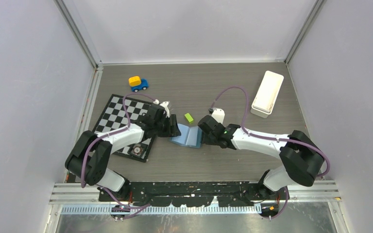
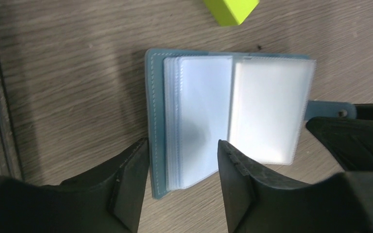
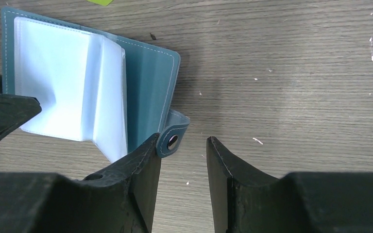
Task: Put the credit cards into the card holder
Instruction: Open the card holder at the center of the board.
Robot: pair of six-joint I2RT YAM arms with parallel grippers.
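My left gripper [image 2: 182, 145], parted, straddles the 9 o'clock edge of the open card holder [image 1: 187, 136], perhaps touching; right gripper [image 3: 182, 140] waits parted, empty, at 3 o'clock.

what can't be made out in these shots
credit cards: none identifiable in any view; in the top view the left arm covers part of the checkerboard.
card holder sleeves: filled or empty, unclear; cloudy plastic in both wrist views.
dark item on the checkerboard's near corner: too small, top view.
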